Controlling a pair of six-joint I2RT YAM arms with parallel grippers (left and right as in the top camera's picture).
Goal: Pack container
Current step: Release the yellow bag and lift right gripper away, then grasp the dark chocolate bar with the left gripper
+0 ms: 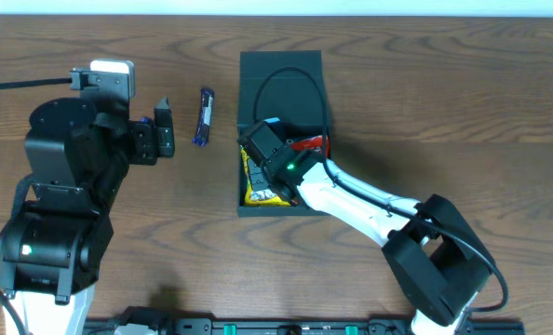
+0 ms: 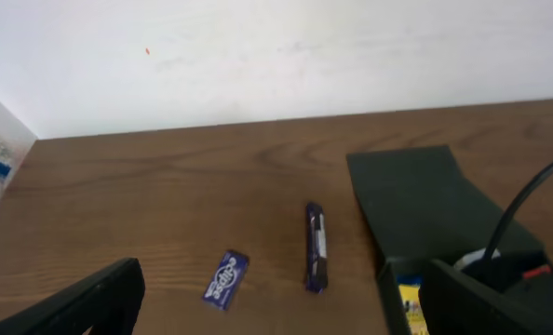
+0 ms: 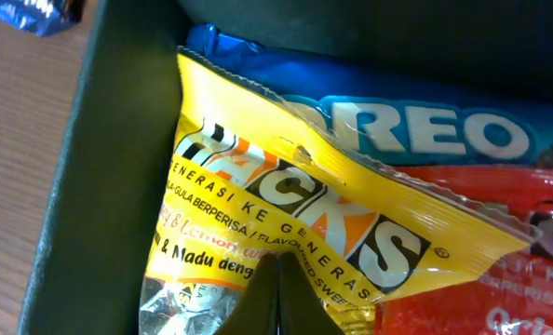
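The container (image 1: 242, 200) is a dark box in the middle of the table, its flap lid (image 1: 281, 74) open at the back; it also shows in the left wrist view (image 2: 416, 191) and the right wrist view (image 3: 90, 186). Inside lie a yellow Hacks packet (image 3: 286, 205), a blue Oreo packet (image 3: 416, 130) and a red packet (image 3: 481, 288). My right gripper (image 3: 276, 274) is shut, its tips resting on the yellow packet (image 1: 258, 191) inside the box. My left gripper (image 2: 281, 312) is open and empty left of the box.
A long dark-blue snack bar (image 1: 204, 117) lies on the table left of the box, also in the left wrist view (image 2: 316, 259). A small blue Eclipse gum packet (image 2: 226, 278) lies near it. A white wall rises behind the table.
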